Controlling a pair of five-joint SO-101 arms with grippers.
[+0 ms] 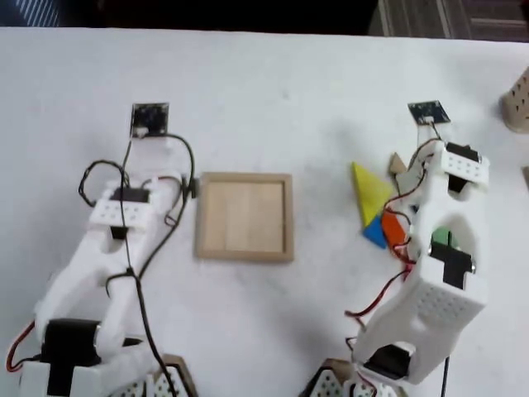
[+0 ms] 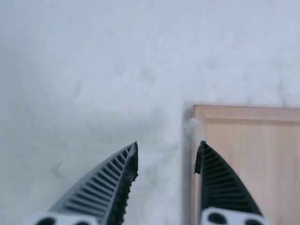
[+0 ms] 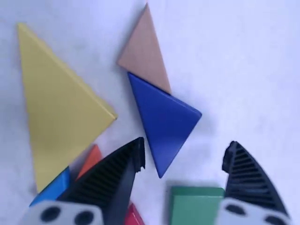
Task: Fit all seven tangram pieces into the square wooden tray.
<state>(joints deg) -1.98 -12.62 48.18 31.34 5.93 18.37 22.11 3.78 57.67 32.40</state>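
The square wooden tray (image 1: 244, 217) lies empty mid-table. My left gripper (image 2: 168, 157) is open at the tray's (image 2: 248, 140) left far corner, one finger over the rim and the other outside it. At the right lie a yellow triangle (image 1: 369, 192), a light blue piece (image 1: 376, 231), an orange piece (image 1: 395, 227), a green piece (image 1: 442, 237) and a tan triangle (image 1: 398, 164). My right gripper (image 3: 185, 154) hangs open above a dark blue triangle (image 3: 164, 119), whose tip points between the fingers. Around it are the yellow triangle (image 3: 56, 122), tan triangle (image 3: 145, 54), green piece (image 3: 194, 204) and a red piece (image 3: 133, 218).
The right arm (image 1: 438, 281) hides part of the piece cluster in the high view. A tan object (image 1: 517, 101) stands at the table's right edge. White tabletop lies between the tray and the pieces.
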